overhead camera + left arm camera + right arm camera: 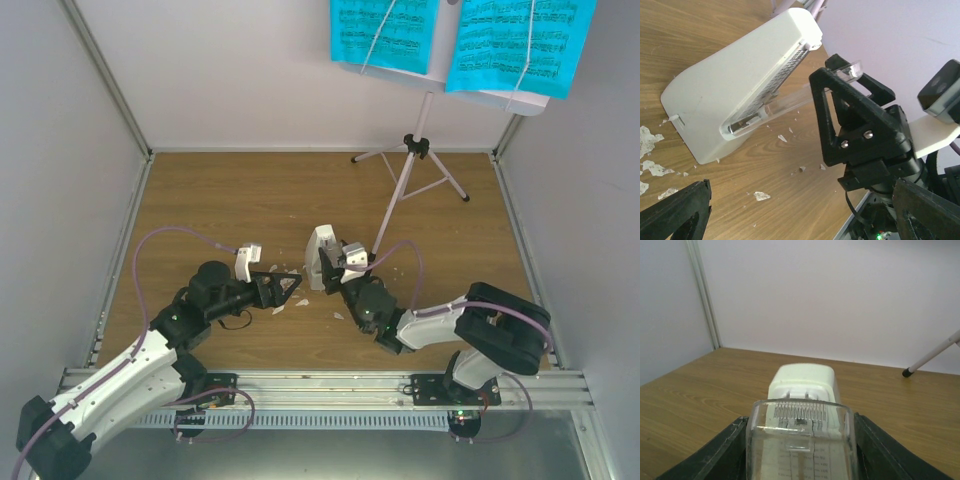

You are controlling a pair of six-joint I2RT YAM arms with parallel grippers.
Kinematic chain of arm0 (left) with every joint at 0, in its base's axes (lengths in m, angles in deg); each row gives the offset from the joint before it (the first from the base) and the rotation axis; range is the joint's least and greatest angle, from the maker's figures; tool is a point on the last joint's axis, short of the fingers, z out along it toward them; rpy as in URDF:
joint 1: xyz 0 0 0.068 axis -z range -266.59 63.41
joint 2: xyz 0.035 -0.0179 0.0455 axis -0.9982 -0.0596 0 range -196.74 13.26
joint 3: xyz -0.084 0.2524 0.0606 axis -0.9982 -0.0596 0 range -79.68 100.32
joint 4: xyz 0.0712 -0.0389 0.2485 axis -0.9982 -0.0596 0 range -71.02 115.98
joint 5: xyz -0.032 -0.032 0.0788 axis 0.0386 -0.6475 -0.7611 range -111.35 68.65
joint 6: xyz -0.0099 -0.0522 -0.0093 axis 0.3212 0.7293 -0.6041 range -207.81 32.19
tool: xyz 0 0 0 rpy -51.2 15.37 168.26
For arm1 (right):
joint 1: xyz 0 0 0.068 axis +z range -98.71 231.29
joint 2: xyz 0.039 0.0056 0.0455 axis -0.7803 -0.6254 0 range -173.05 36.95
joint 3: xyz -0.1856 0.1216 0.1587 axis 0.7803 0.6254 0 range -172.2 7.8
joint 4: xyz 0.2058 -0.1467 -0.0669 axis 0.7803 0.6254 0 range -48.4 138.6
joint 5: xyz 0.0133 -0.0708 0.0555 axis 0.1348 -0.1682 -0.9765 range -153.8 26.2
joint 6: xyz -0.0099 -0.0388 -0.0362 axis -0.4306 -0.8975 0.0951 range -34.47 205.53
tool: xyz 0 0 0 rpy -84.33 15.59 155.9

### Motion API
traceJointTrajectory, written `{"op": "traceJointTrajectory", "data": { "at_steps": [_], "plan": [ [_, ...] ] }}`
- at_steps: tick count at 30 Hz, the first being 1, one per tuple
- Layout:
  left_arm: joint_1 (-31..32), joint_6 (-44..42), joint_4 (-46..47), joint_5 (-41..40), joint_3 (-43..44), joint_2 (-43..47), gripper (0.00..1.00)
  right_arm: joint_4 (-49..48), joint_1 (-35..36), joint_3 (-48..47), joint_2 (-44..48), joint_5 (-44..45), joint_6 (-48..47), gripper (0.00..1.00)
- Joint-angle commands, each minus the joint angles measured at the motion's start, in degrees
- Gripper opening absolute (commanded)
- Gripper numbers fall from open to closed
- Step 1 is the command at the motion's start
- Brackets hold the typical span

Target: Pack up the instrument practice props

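The sheet-music pages (385, 35) and music stand (425, 115) run off the top view's upper edge.

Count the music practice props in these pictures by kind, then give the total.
Music stand: 1
Cyan sheet-music pages: 2
Metronome: 1
Total: 4
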Motion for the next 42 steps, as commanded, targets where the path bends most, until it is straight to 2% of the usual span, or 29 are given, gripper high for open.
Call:
{"op": "traceJointTrajectory", "data": {
  "at_steps": [1, 22, 42],
  "plan": [
    [-0.6, -0.7, 1.3, 0.5, 0.7, 0.7, 0.99, -2.5, 0.8, 0.6, 3.0, -0.3, 1.0, 0.45],
    [-0.8, -0.8, 0.4, 0.4, 0.8, 1.6, 0.99, -6.7, 0.9, 1.2, -1.5, 0.9, -2.3, 0.45],
    [-1.0, -1.2, 0.2, 0.9, 1.4, 1.1, 0.99, -8.8, -1.0, 2.0, -3.2, -3.3, -2.3, 0.45]
  ]
}}
